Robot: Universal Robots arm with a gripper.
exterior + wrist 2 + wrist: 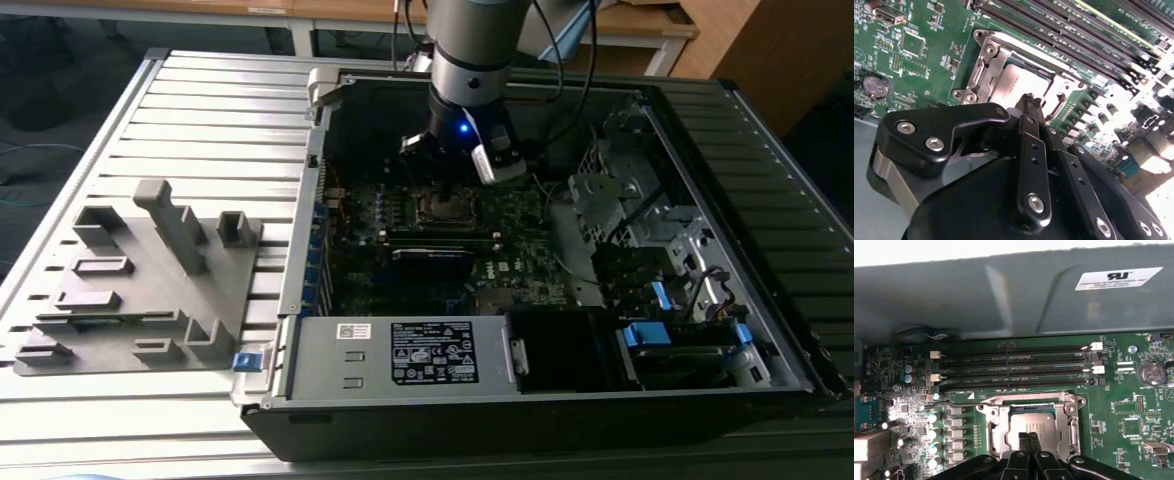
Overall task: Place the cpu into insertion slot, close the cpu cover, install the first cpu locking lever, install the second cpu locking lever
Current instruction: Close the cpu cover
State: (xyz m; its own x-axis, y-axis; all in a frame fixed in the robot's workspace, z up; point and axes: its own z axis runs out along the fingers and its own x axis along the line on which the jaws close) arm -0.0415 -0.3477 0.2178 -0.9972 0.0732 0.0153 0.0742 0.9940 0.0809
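one cpu (1030, 426) seated in socket, cpu cover (991, 427) flat around it; memory slots (1014, 367) between socket and motherboard (1106, 447) edge. gripper (1028, 437) fingers pressed together, empty, tips over cpu.

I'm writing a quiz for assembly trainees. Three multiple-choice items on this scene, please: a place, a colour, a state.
1. The gripper hangs over: A the socket; B the grey tray; C the power supply.
2. The motherboard is: A blue; B green; C red.
3. The cpu is: A gripped; B on the grey tray; C seated in the socket.
Key: 1 A, it is right above the socket; 2 B, green in both wrist views; 3 C, it lies flat inside the socket.
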